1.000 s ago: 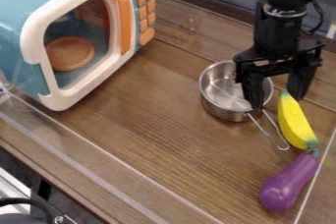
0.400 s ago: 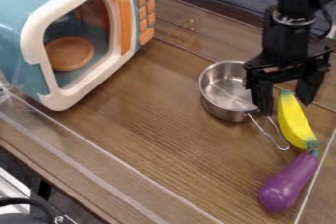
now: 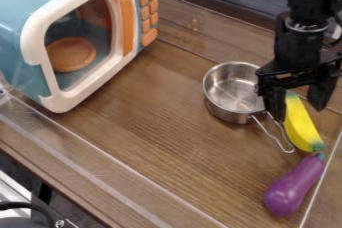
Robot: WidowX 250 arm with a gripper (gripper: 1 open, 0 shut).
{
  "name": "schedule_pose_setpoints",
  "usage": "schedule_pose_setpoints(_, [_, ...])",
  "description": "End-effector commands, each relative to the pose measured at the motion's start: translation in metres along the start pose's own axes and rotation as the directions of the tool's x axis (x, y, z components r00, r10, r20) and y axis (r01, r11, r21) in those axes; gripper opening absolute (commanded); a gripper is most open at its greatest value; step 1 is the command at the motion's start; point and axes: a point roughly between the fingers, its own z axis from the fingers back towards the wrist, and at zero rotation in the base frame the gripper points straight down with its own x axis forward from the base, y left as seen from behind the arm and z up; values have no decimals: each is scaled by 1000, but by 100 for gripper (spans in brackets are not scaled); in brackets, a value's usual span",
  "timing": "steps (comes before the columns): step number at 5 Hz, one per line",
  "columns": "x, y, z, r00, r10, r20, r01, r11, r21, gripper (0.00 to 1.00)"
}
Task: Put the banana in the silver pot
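While the tool hangs wide open over the yellow banana, holding nothing, the shiny pot sits just beside.

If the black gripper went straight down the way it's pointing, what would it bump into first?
Probably the curved yellow banana: its upper end lies just below the open black gripper. How high the gripper is, I can't tell for sure.
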Motion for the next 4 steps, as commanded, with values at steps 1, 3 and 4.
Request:
schedule_pose_setpoints(1, [0, -14, 12, 1000, -8, 28, 10, 998, -55, 100])
schedule_pose_setpoints(3, [3, -19, 7, 999, 18, 35, -16, 998, -64, 100])
schedule_pose_setpoints(4, [5, -21, 4, 999, 29, 37, -27, 997, -68, 100])
